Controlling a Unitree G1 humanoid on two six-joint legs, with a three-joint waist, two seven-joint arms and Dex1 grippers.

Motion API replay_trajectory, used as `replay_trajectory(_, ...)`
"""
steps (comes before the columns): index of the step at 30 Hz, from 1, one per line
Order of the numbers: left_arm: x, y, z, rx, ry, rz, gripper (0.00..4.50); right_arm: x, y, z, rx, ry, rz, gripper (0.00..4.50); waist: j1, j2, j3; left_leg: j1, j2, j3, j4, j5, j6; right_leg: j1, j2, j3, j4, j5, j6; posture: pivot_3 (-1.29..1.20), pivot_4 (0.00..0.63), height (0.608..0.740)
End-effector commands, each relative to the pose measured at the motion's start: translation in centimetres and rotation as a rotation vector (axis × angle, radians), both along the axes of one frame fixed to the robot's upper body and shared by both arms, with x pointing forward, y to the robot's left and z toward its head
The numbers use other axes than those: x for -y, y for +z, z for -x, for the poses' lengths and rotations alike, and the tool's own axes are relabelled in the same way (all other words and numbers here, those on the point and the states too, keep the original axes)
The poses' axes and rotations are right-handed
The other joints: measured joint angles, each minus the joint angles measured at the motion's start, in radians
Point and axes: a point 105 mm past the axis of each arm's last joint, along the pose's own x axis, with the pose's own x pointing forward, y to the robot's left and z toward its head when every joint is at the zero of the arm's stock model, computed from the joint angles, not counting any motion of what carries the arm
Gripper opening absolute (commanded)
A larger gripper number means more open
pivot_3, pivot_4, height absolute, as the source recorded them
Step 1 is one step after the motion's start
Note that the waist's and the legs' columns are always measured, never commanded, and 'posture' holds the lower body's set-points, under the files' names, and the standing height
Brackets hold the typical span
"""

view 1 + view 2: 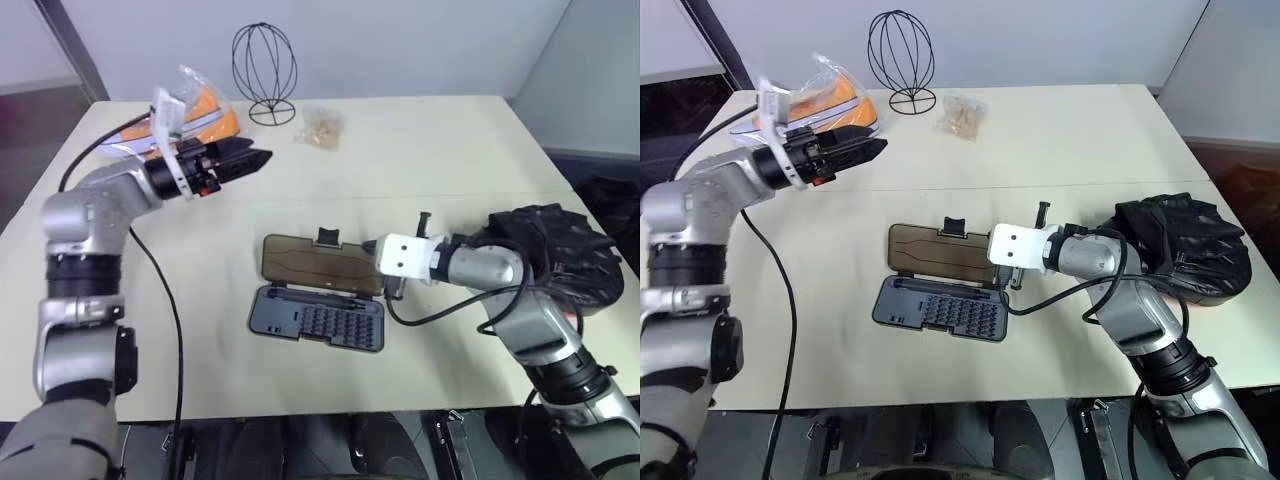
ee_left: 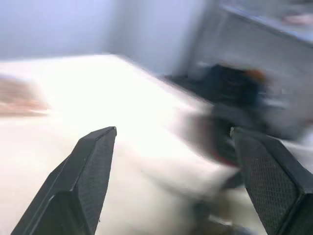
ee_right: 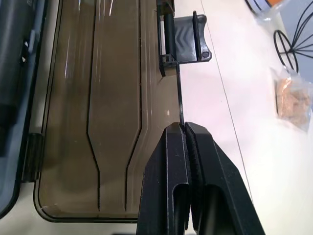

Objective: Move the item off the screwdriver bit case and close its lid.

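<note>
On the pale bench, at about ten o'clock, a bagged pair of orange sneakers lay by the far left edge, and the left gripper hung in the air just in front of them, its jaws standing well apart around nothing, as the left wrist view showed with its two black fingers spread wide over blurred bench. Behind it, near eleven o'clock, stood a black wire head-form stand, and just to its right a small clear bag of tan bits. At the centre the screwdriver bit case lay open, rows of bits in its dark tray, with the lid folded flat on the bench on the far side, its black latch tab sticking up from the far edge. Nothing lay on the case or lid. The right gripper sat at the lid's right end, jaws shut; the right wrist view showed its tips pressed together right at the lid's rim, a closeness the head views hid behind the white wrist block. At three o'clock the item, the black mitt, rested on the bench near the right edge, well apart from the case, behind the right forearm.
</note>
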Motion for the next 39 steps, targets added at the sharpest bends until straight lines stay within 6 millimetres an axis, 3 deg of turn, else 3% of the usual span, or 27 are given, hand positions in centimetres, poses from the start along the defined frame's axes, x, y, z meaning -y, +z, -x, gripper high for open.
replay_trajectory(1,0.0,-4.2,-1.2,0.034,0.000,-0.235,2.08,-0.2,1.4,0.1,0.068,0.022,0.000,0.00,0.004,0.000,0.000,-0.002,0.000,0.000,-0.001,0.000,0.000,-0.002,0.000,0.000,0.000,0.000,0.000,0.00,0.150,0.740)
replay_trajectory(5,1.0,-8.4,-0.7,0.060,-0.110,-0.422,0.01,-0.2,1.5,0.3,0.075,0.030,0.007,0.00,0.008,0.000,0.000,-0.019,0.000,0.000,0.003,0.001,-0.002,-0.019,0.000,0.000,0.003,0.000,0.000,0.00,0.150,0.740)
replay_trajectory(10,2.2,-10.1,0.1,0.047,-0.208,-0.433,0.01,-0.4,1.5,0.5,0.079,0.037,0.009,0.00,0.009,-0.001,0.000,-0.020,0.000,-0.001,0.003,0.001,-0.002,-0.018,0.000,-0.001,0.002,0.000,0.000,0.00,0.150,0.740)
replay_trajectory(17,3.4,-9.4,1.2,0.012,-0.315,-0.336,0.01,-0.4,1.8,0.6,0.094,0.038,0.016,0.00,0.006,-0.001,0.000,-0.019,0.000,-0.001,0.003,0.001,-0.001,-0.018,0.000,-0.001,0.003,0.000,0.000,0.00,0.150,0.740)
replay_trajectory(26,3.6,-9.5,2.0,-0.008,-0.376,-0.347,0.01,-0.1,3.1,1.2,0.093,0.033,0.011,0.00,0.009,0.000,0.000,-0.019,0.000,-0.001,0.004,0.001,-0.001,-0.018,0.000,-0.001,0.003,0.000,0.000,0.00,0.150,0.740)
replay_trajectory(29,3.9,-9.5,2.2,-0.007,-0.396,-0.348,0.00,0.0,3.8,1.5,0.086,0.025,-0.014,0.91,0.009,-0.001,0.000,-0.019,0.000,-0.001,0.004,0.001,-0.001,-0.018,0.000,-0.001,0.003,0.000,0.000,0.00,0.150,0.740)
replay_trajectory(34,4.4,-9.5,2.3,-0.005,-0.421,-0.347,0.00,0.5,5.8,2.8,0.051,0.002,-0.100,3.47,0.009,0.000,0.000,-0.019,0.000,-0.002,0.004,0.001,-0.001,-0.017,0.000,-0.001,0.003,0.000,0.000,0.00,0.150,0.740)
replay_trajectory(39,5.0,-9.1,2.8,0.015,-0.478,-0.348,0.00,2.0,7.8,6.7,-0.143,0.037,-0.254,3.47,0.014,-0.001,0.000,-0.019,0.001,-0.002,0.005,0.001,-0.001,-0.017,0.000,-0.001,0.003,0.000,0.000,0.00,0.150,0.740)
